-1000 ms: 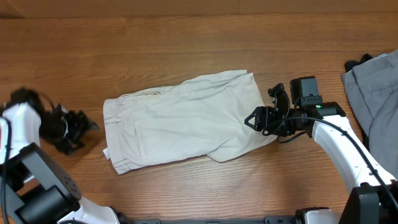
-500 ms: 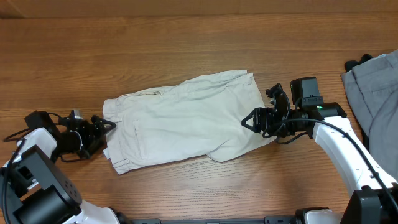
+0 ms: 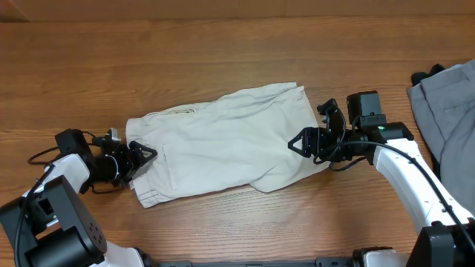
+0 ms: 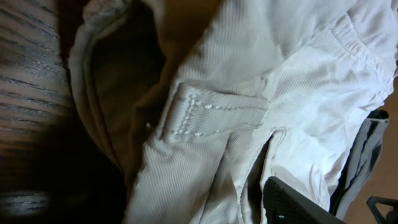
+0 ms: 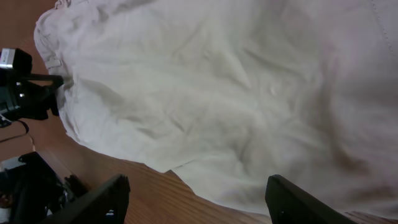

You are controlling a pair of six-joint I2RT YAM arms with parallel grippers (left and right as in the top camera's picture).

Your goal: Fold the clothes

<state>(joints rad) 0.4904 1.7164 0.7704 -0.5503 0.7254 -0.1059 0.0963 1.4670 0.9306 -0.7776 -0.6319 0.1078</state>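
The beige shorts (image 3: 223, 144) lie flat across the middle of the table, waistband to the left and legs to the right. My left gripper (image 3: 142, 156) is at the waistband's left edge with its fingers apart, one on each side of the cloth edge. The left wrist view shows the waistband and a belt loop (image 4: 211, 112) close up, with one finger at the lower right. My right gripper (image 3: 300, 143) is open and hovers over the leg end near the lower hem. In the right wrist view the gripper (image 5: 199, 202) has its fingers wide apart above the shorts' edge (image 5: 205, 106).
A grey garment (image 3: 449, 111) lies at the table's right edge, with something black (image 3: 421, 76) beside its top corner. Bare wooden tabletop (image 3: 223, 59) lies behind the shorts.
My left arm has swung right from the table's left edge to the shorts' waistband. The right gripper has hardly moved and stays open.
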